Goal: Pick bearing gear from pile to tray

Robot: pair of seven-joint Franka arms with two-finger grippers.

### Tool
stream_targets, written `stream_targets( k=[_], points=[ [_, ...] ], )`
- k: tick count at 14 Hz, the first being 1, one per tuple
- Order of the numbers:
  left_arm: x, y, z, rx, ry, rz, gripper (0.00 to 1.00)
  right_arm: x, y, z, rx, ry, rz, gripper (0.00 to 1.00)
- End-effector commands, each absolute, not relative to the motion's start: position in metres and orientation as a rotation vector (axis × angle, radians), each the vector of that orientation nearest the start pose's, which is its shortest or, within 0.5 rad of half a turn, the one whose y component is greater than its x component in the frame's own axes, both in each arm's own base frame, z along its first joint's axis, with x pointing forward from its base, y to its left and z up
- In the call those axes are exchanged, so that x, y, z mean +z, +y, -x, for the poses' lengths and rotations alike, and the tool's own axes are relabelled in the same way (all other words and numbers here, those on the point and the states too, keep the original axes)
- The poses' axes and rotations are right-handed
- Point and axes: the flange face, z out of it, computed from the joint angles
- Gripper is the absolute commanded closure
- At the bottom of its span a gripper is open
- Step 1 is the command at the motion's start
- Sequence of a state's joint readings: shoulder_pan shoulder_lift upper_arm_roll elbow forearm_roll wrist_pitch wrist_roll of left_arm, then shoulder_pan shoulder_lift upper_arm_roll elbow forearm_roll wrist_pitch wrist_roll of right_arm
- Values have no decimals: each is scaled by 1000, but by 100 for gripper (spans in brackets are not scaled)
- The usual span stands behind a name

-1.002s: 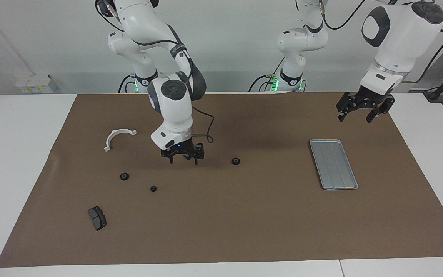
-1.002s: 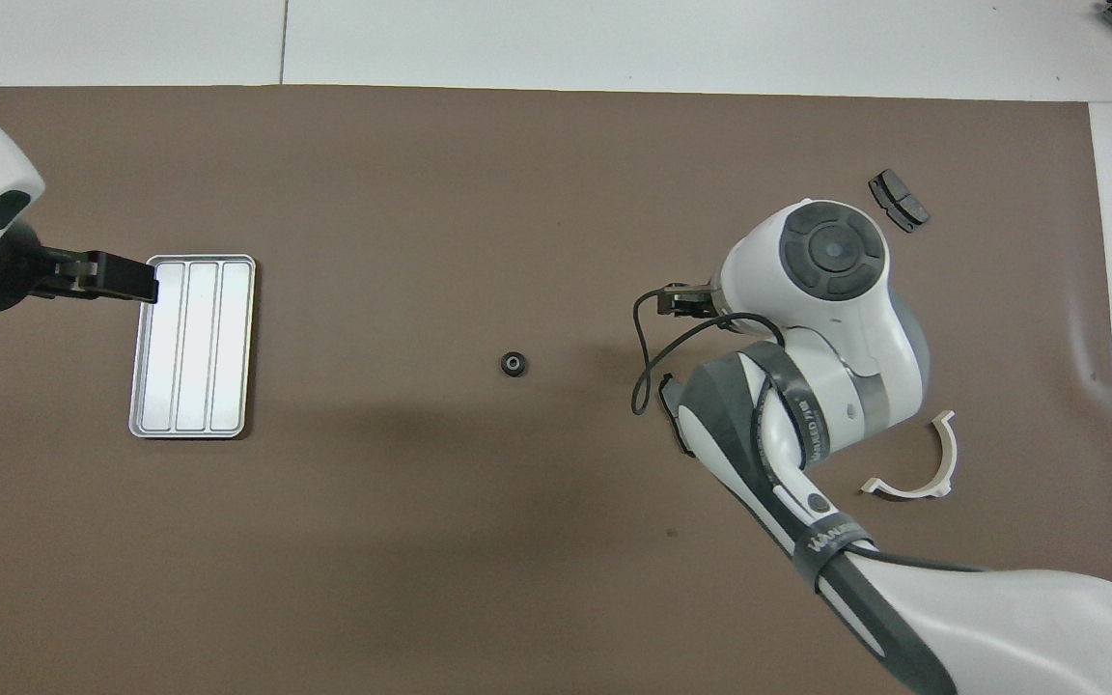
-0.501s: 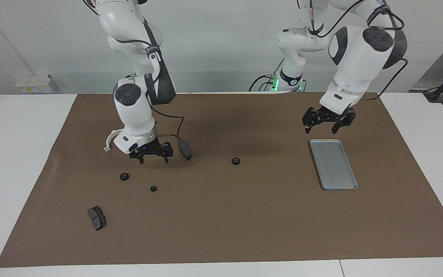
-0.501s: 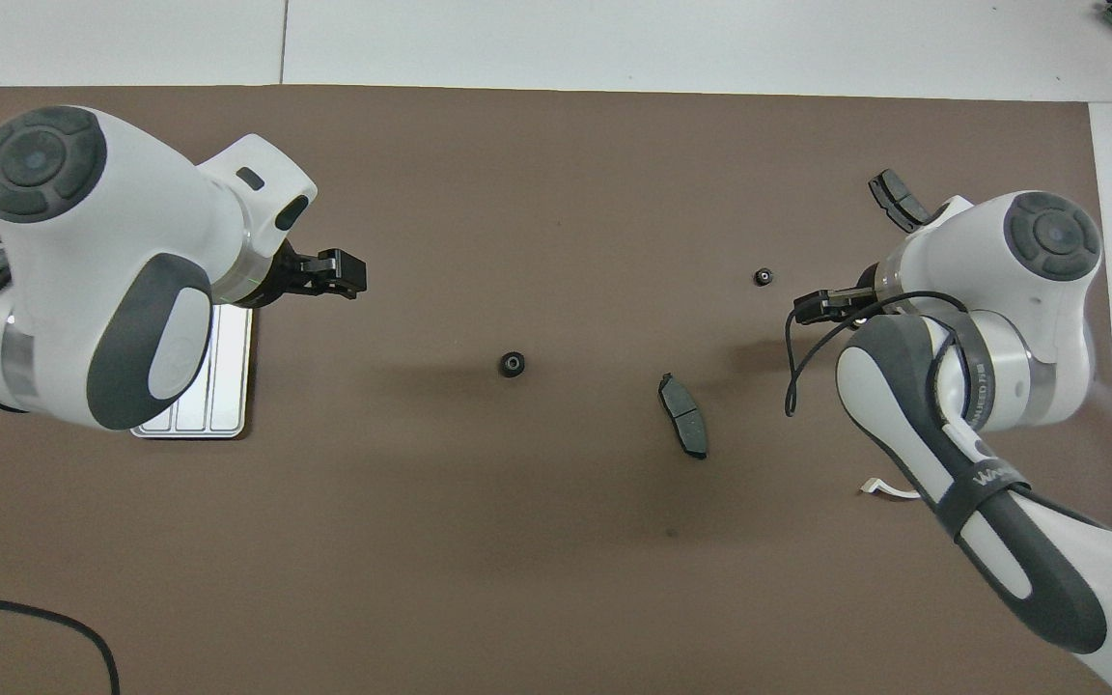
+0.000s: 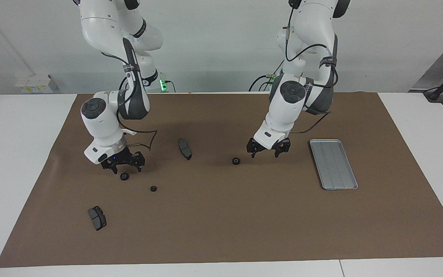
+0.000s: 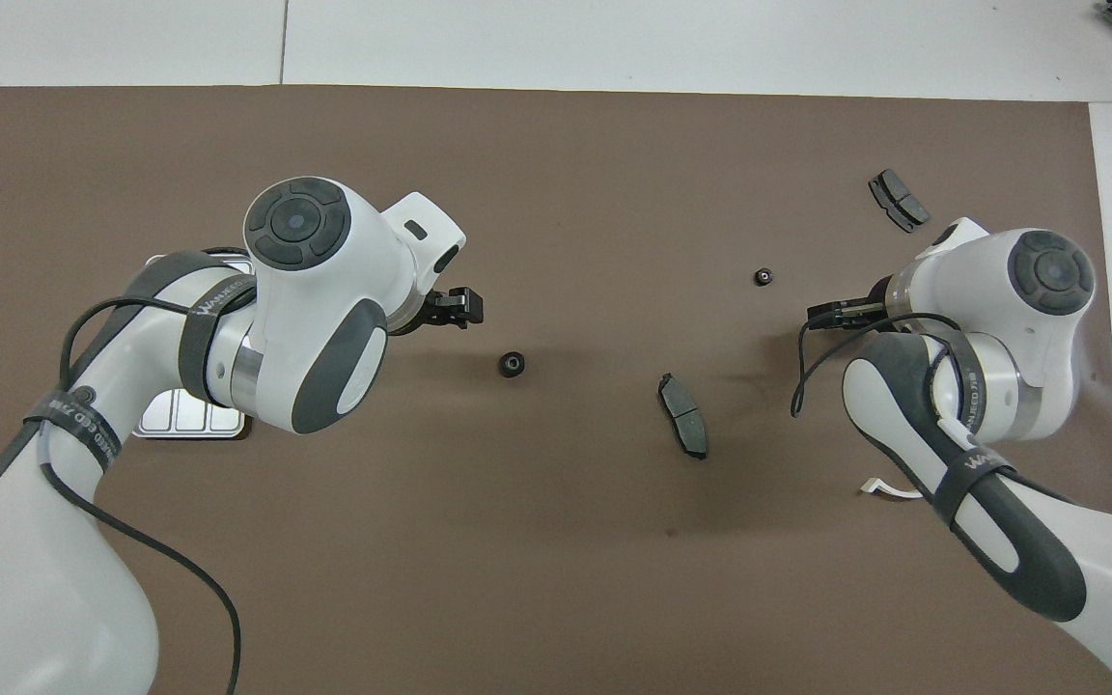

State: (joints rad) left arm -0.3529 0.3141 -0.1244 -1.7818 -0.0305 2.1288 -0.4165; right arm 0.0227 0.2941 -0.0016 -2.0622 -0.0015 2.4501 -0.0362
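Three small black round bearing gears lie on the brown mat. One gear [image 5: 236, 161] [image 6: 513, 364] lies mid-table, and my left gripper [image 5: 264, 154] [image 6: 472, 309] hangs open just beside it, on the tray's side. My right gripper [image 5: 126, 169] [image 6: 819, 313] is open and low over a second gear [image 5: 124, 176], not touching it. The smallest gear [image 5: 153, 188] [image 6: 764, 277] lies apart, farther from the robots. The silver tray [image 5: 333, 163] [image 6: 184, 425] sits toward the left arm's end, holding nothing; in the overhead view the left arm covers most of it.
One dark grey brake pad [image 5: 185, 149] [image 6: 683, 415] lies between the two grippers. Another pad [image 5: 97, 217] [image 6: 898, 200] lies farthest from the robots at the right arm's end. Only a tip of the white half-ring bracket [image 6: 889, 489] shows under the right arm.
The left gripper swung from the tray's end to the mid-table gear and came down. The right gripper moved toward its own end of the table, uncovering a brake pad, and lowered over another gear.
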Motion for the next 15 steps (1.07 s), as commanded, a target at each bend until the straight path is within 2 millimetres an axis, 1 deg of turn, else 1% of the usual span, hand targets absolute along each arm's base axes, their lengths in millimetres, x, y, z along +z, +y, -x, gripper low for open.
stream_targets(
  k=[1, 2, 3, 5, 6, 7, 8, 9, 11, 12, 13, 14, 15],
  points=[
    [375, -303, -570, -22, 8, 3225, 0, 293, 4, -600, -166, -95, 3123, 0],
    [372, -306, -569, -23, -13, 3226, 0, 294, 3, -600, -169, -101, 3125, 0],
    [372, -315, -565, -32, -6, 3230, 0, 293, 1, -599, -164, -114, 3129, 0],
    [368, -327, -562, -48, -53, 3238, 0, 292, -4, -599, -159, -123, 3131, 0],
    [367, -335, -558, -54, -58, 3242, 0, 290, -6, -599, -155, -118, 3132, 14],
    [366, -342, -555, -57, -47, 3244, 0, 290, -6, -599, -157, -118, 3132, 24],
    [359, -349, -552, -43, -30, 3241, 0, 292, -7, -601, -166, -113, 3132, 32],
    [357, -355, -548, -44, -13, 3242, 0, 293, -7, -603, -176, -106, 3131, 33],
    [356, -357, -548, -60, 12, 3246, 0, 292, -7, -607, -224, -108, 3130, 33],
    [355, -358, -550, -76, 23, 3252, 0, 290, -7, -607, -222, -108, 3130, 34],
    [348, -360, -551, -79, 26, 3255, 0, 287, -7, -606, -212, -110, 3130, 34],
    [347, -363, -550, -89, 36, 3259, 0, 287, -7, -606, -212, -113, 3130, 37],
    [345, -369, -546, -86, 55, 3257, 0, 286, -7, -606, -212, -113, 3130, 37]
  ],
)
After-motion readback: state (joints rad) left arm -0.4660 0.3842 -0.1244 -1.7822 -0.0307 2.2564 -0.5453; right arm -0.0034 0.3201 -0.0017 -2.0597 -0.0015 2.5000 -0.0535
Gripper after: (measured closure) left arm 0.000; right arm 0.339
